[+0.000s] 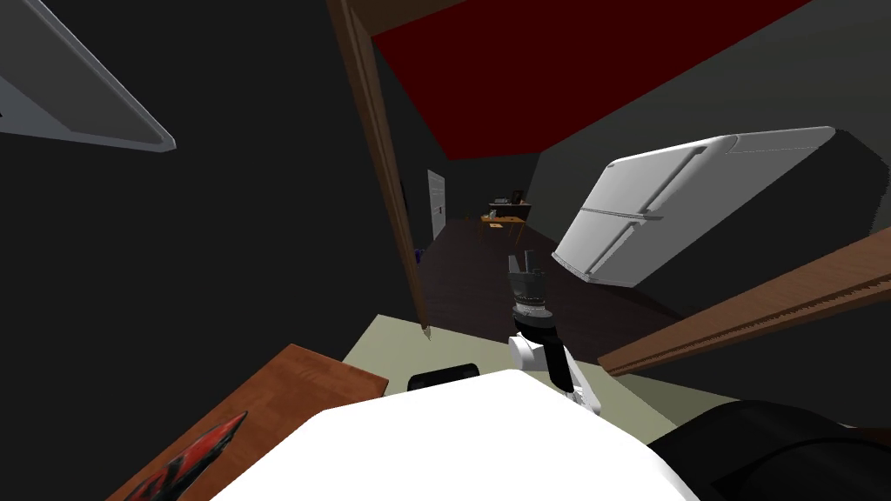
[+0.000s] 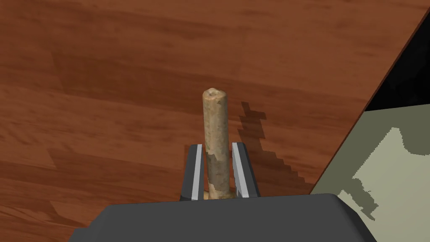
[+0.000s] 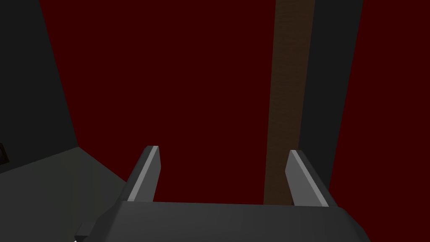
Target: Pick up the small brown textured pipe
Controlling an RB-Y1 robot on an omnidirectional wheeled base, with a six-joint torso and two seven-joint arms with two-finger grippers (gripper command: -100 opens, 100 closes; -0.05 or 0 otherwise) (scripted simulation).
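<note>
One tan pipe (image 2: 216, 138) sits clamped in left pincer (image 2: 217, 145) over wooden tabletop (image 2: 105, 84); right pincer (image 3: 221, 149) apart.

Dim room, mostly wood and a fridge

Reddish wooden table (image 1: 296, 387) near left with a red-and-black thing (image 1: 196, 457) on it, pale floor (image 1: 383, 344) right beside, white fridge (image 1: 653, 209) on the right, small cluttered table (image 1: 505, 223) way off at the far end.

The head view is rendered dim, its walls nearly black and its straight edges splayed toward the corners by the wide lens; the white robot body at the bottom is lit brightest. In the left wrist view the wooden tabletop (image 2: 126, 63) is evenly lit, and a jagged, stepped shadow is cast on it beside the pipe (image 2: 215, 117) clamped in the left gripper (image 2: 218, 144). The right wrist view is kept in deep shade.
</note>
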